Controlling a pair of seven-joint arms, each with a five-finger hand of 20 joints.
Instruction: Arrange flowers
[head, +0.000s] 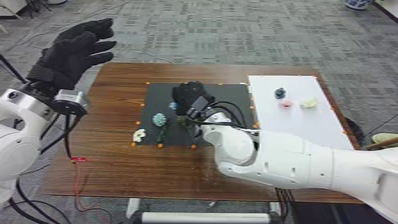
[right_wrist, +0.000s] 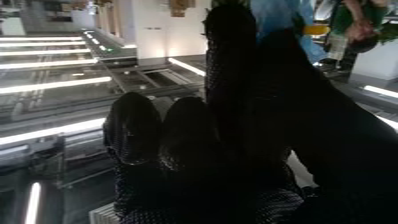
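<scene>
Floor of grey carpet tiles (head: 213, 30) spreads around a brown wooden tabletop (head: 111, 165), and a white bar (head: 204, 218) sits low beyond the near edge. The right arm (head: 311, 165), white and jointed, crosses the near right part of the tabletop from the bottom right corner of the head view, angled inward. The left arm (head: 16, 125) rises outside the tabletop's left edge.

A white board (head: 306, 132) lies along the right edge, and a black mat (head: 231, 92) lies left of it, with small orange marks around it. The left hand (head: 67, 57), in a black glove, is raised near the far left corner, its fingers extended to the right, loosely apart, with nothing in them. The right hand (head: 190, 96), also gloved in black, is over the middle of the mat, towards its far edge; it is mostly closed, but whether it has hold of anything cannot be told.

The right wrist view adds a white wall (right_wrist: 173, 30), long bright light strips (right_wrist: 53, 89) and a pale blue shape beyond the glove, too blurred to name.

The head view gives the flowers. A blue flower with a stem (head: 160, 119) lies near the mat's left edge, and a white flower (head: 139, 134) at its near left corner. A cream flower (head: 309, 103), a dark blue flower (head: 280, 93) and a pink flower (head: 287, 103) lie close together on the board's far half. A small blue bloom (head: 173, 106) is just beside the right hand.
</scene>
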